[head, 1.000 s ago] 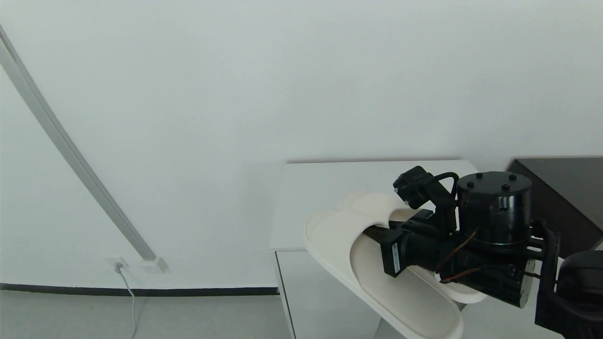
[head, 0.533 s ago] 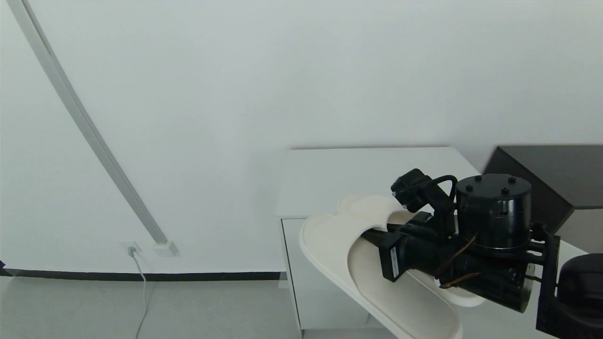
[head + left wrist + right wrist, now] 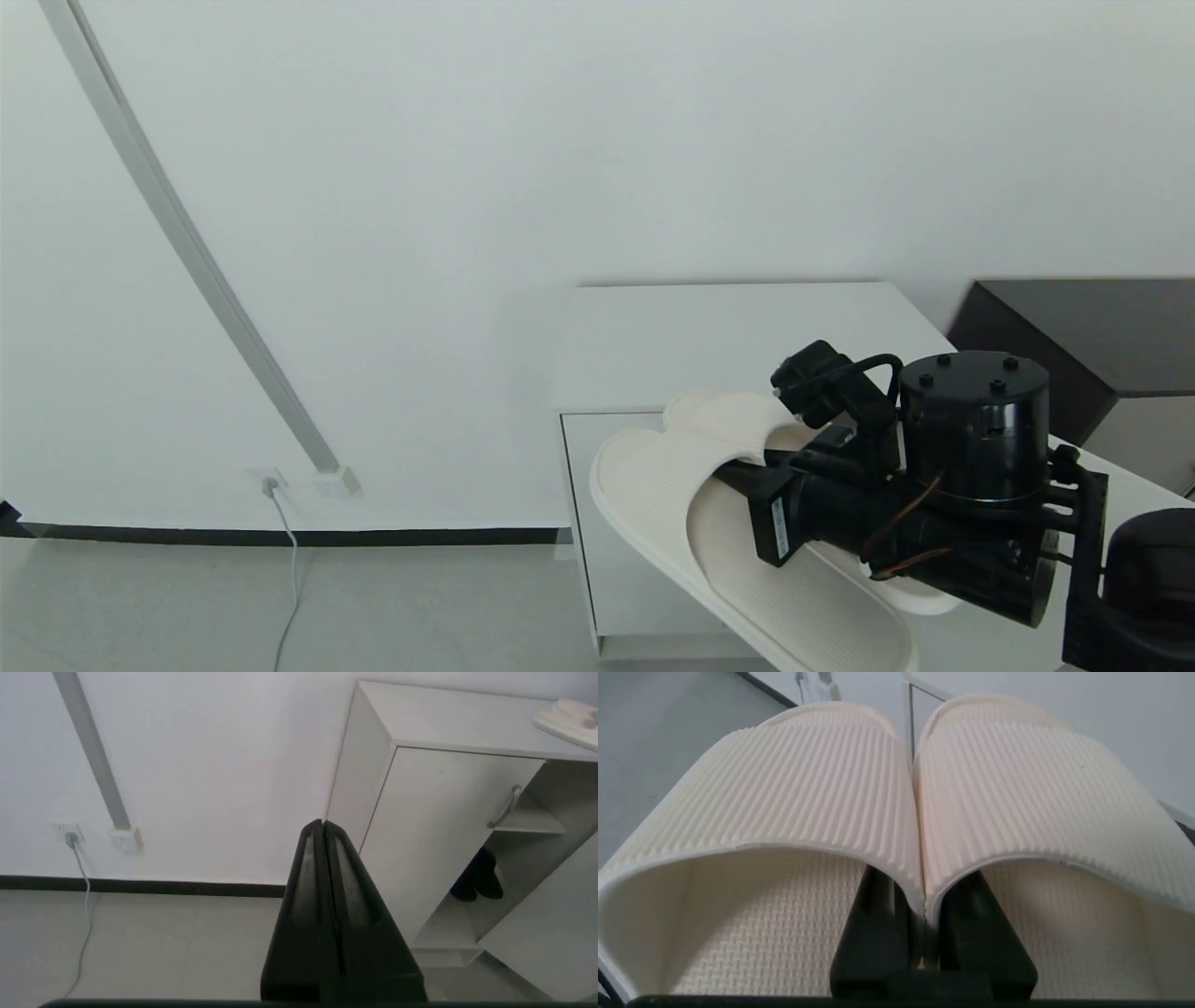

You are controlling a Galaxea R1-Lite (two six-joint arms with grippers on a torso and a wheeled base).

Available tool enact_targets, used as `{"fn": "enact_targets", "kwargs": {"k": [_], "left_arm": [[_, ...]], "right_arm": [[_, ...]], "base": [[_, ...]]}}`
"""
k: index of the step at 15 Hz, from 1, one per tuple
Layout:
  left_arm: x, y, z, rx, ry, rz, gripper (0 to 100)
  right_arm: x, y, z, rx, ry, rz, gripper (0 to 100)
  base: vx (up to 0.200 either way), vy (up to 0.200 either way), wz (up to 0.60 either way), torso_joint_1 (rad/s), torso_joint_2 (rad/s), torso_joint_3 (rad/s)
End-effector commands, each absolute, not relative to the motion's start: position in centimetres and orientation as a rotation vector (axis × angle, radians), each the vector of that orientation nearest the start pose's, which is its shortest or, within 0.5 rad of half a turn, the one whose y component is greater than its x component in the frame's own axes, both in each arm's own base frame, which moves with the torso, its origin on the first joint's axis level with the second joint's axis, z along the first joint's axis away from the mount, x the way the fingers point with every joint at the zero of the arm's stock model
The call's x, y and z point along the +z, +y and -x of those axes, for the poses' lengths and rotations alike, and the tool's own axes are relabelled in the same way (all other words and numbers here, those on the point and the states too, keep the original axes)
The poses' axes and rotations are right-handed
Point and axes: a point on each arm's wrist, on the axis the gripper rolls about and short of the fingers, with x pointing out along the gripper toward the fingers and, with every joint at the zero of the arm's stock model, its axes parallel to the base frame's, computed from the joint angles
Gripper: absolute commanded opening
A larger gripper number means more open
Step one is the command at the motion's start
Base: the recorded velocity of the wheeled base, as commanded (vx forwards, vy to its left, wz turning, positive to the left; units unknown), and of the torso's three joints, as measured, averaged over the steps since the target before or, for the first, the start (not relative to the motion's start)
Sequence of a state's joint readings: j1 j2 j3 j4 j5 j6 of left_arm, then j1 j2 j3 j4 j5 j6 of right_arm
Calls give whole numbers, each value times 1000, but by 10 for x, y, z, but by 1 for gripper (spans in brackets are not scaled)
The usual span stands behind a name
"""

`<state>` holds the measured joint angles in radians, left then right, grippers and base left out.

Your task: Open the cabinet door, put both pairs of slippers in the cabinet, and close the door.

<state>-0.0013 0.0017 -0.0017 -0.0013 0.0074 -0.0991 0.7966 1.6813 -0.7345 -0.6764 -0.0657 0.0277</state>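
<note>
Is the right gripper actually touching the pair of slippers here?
Touching. The right wrist view shows the right gripper with its jaws inside the slippers, pinching the two adjoining strap edges between them.

Cream slippers (image 3: 813, 784), ribbed on top and waffle-textured inside, plain white cabinet (image 3: 728, 327), grey wall strip (image 3: 187, 252)

The head camera looks forward and down onto the cabinet (image 3: 728, 341) from fairly near. The left wrist camera sits lower and farther back, facing the same cabinet and wall socket (image 3: 67, 835). The right wrist camera looks at the slippers (image 3: 906, 793) from very close.
</note>
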Motion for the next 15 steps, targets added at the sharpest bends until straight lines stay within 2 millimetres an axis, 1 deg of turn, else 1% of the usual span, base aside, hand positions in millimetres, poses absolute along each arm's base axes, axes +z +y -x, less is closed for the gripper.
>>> {"fn": "enact_targets", "kwargs": {"k": [1,2,15], "left_arm": [[76,0,23,6,-2,100,0],[76,0,23,6,-2,100,0],[76,0,23,6,-2,100,0]], "right_arm": [[172,211,-208,723,265,91,0],[172,211,-208,723,265,91,0],[173,210,-207,723,263,89,0]], "base": [[0,0,0,0,0,0],[0,0,0,0,0,0],[0,-200,0,2,1,2]]}}
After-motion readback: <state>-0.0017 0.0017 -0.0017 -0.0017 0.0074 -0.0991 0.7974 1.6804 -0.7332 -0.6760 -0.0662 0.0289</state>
